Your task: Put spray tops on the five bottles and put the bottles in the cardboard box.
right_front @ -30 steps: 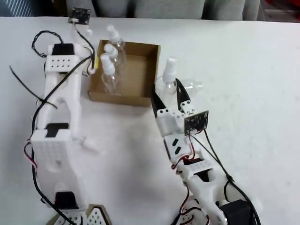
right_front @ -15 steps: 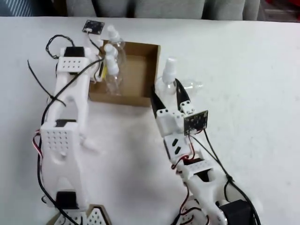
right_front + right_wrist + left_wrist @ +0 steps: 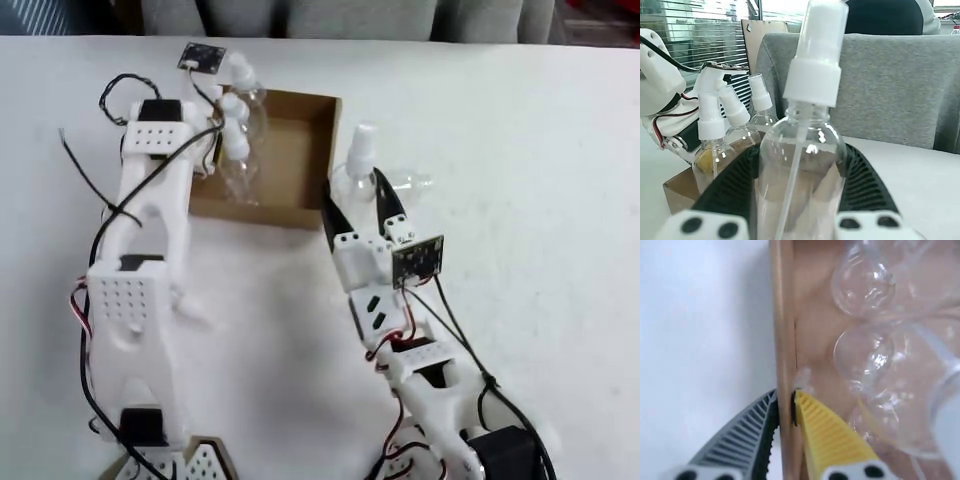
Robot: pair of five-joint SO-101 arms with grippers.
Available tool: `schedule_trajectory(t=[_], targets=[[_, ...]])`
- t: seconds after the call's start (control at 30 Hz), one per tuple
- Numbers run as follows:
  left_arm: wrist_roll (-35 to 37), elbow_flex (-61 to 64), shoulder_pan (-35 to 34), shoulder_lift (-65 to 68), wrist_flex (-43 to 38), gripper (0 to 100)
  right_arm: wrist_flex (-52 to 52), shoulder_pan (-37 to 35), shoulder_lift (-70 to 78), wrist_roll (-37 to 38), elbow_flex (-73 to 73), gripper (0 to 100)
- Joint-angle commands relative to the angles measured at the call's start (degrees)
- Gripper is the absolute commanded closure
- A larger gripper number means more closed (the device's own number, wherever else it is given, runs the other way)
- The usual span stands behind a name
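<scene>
The cardboard box [image 3: 300, 160] lies at the back middle of the table, with three capped clear bottles [image 3: 236, 140] standing along its left side. My left gripper [image 3: 785, 399] is shut on the box's left wall [image 3: 782, 330], with the grey finger outside and the yellow finger [image 3: 827, 435] inside. In the high view this gripper [image 3: 208, 150] sits at that wall. A fourth bottle [image 3: 805, 135] with a white spray top [image 3: 817, 55] stands upright just right of the box. My right gripper [image 3: 353, 188] is shut on it. A further clear bottle [image 3: 415, 183] lies on the table to the right of it.
The box's right half [image 3: 305, 140] is bare cardboard. Cables trail from both arms near their bases. Grey chair backs [image 3: 900, 85] stand past the table's far edge. White tabletop [image 3: 530, 150] stretches out to the right.
My left arm has shifted right and toward the near edge, closing up against the box's left wall. The right arm and its bottle have not moved.
</scene>
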Motion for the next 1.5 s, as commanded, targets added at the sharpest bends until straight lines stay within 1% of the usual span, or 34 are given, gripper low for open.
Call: schedule_trajectory(t=[0.0,0.23,0.43,0.53,0.63,0.77,0.97,1.07,1.27,1.47], targets=[[-0.4,-2.5,0.6,-0.5,2.5,98,0.0,0.5,-1.8,-0.6,-0.4,98.3],[-0.3,-1.4,0.6,-0.4,5.1,98,0.0,0.5,-1.8,-0.6,-0.4,98.3],[-0.4,3.3,1.2,-0.6,4.6,98,0.0,0.5,-1.8,-0.6,-0.4,98.3],[-0.4,6.9,1.2,-1.2,2.0,98,0.0,0.5,-1.8,-0.6,-0.4,98.3],[-0.4,10.5,1.2,-3.1,1.3,98,0.0,0.5,-1.8,-0.6,-0.4,98.3],[-0.4,18.9,1.3,-9.7,-2.5,98,0.0,0.5,-1.8,-0.6,-0.4,98.3],[-0.4,38.4,3.3,-22.5,-12.0,98,0.0,0.5,-1.8,-0.6,-0.4,98.3],[-0.4,45.9,4.1,-27.2,-15.9,98,0.0,0.5,-1.8,-0.6,-0.4,98.3],[-0.4,54.8,4.0,-32.1,-17.1,98,0.0,0.5,-1.8,-0.6,-0.4,98.3],[-0.3,60.3,4.1,-34.4,-17.1,98,0.0,0.5,-1.8,-0.6,-0.4,98.3]])
